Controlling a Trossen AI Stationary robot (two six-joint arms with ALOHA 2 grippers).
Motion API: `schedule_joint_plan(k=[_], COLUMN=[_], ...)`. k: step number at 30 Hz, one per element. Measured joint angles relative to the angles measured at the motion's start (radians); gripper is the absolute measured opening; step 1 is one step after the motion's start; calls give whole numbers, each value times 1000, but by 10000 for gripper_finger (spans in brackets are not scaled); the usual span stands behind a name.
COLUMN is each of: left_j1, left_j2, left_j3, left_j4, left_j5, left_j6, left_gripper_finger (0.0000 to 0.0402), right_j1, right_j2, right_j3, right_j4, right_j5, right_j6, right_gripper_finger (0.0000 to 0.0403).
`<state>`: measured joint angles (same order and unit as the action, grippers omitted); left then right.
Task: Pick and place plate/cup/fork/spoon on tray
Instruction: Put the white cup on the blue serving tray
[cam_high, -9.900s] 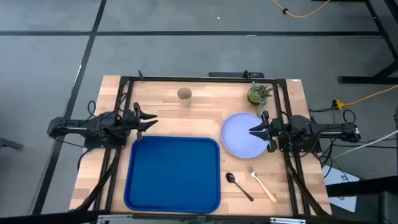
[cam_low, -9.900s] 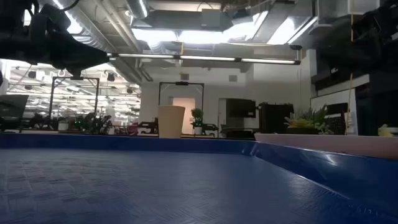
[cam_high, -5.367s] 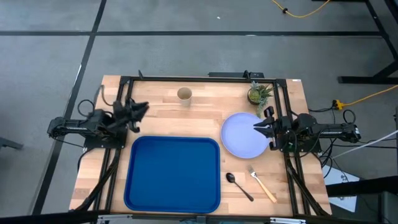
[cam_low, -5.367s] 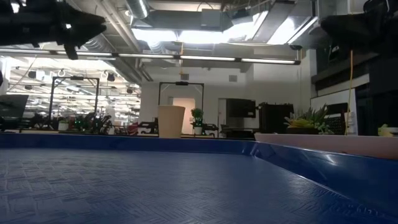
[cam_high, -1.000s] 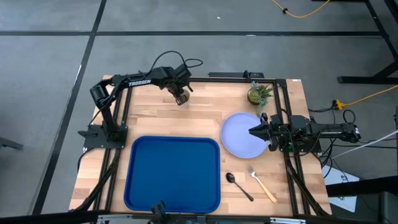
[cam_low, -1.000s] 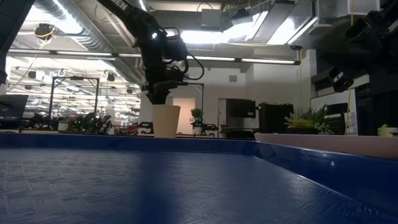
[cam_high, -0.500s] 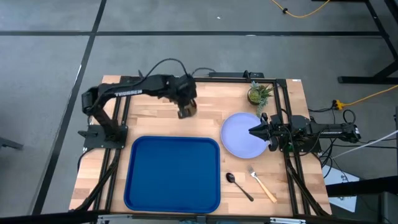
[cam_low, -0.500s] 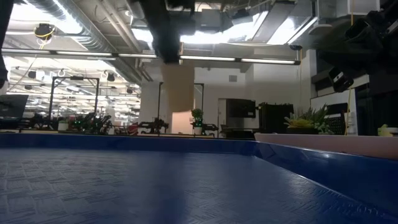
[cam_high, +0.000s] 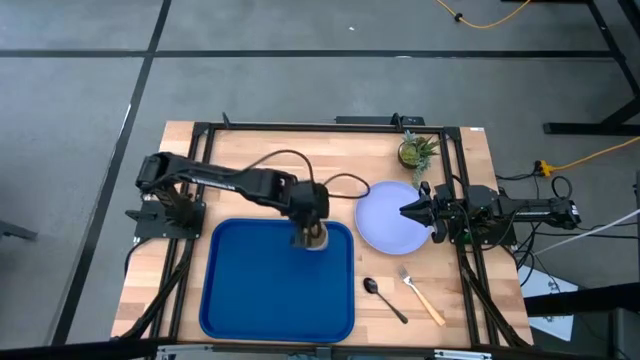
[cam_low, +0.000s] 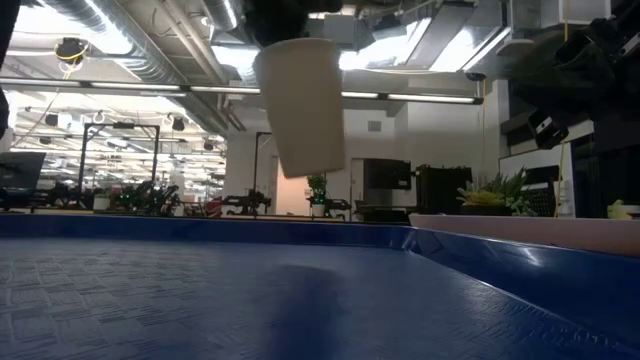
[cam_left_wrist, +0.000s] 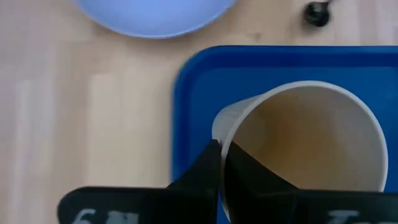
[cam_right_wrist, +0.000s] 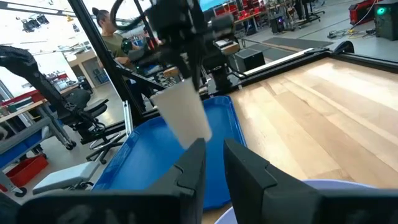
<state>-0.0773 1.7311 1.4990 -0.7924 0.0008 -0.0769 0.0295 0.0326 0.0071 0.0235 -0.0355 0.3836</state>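
Over the tray (cam_high: 250, 290), the cup (cam_low: 300, 105) is now being carried, pinched at its rim by the left gripper (cam_high: 308, 232); previously it was hanging over bare table.

A grey floor (cam_high: 300, 60) crossed by dark lines surrounds the wooden surface (cam_high: 345, 160), with a yellow cable (cam_high: 490, 20) lying on it. The low view looks into a large hall: ceiling ducts (cam_low: 150, 45), bright light panels (cam_low: 400, 55), a dark-framed doorway (cam_low: 262, 170) in a white wall (cam_low: 440, 130) and black cabinets (cam_low: 435, 190). The right wrist view shows an office chair (cam_right_wrist: 87, 109), red bins (cam_right_wrist: 18, 171), shelves and a person (cam_right_wrist: 109, 31) standing at the back.
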Motion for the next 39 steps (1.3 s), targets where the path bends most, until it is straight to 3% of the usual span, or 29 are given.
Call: schedule_joint_plan(k=[4,10,14,23,39], left_j1=[-11,6,-1,-92,-73], left_j2=[56,62,27,-59,-540], left_j3=[0,0,0,-85,-610], left_j4=[-32,-360,-480,-454,-251], left_j5=[23,-17,-25,25,26], left_j6=[-2,-45,-52,27,-248], left_gripper_finger=[0,0,1,1,2], right_j1=[0,0,0,0,0], right_j2=[0,5,5,6,21], right_j3=[0,0,0,0,0], right_j4=[0,2,2,2,0], right_j5=[0,0,0,-1,-3], right_j6=[0,1,1,1,2], right_gripper_finger=[62,62,62,62,62])
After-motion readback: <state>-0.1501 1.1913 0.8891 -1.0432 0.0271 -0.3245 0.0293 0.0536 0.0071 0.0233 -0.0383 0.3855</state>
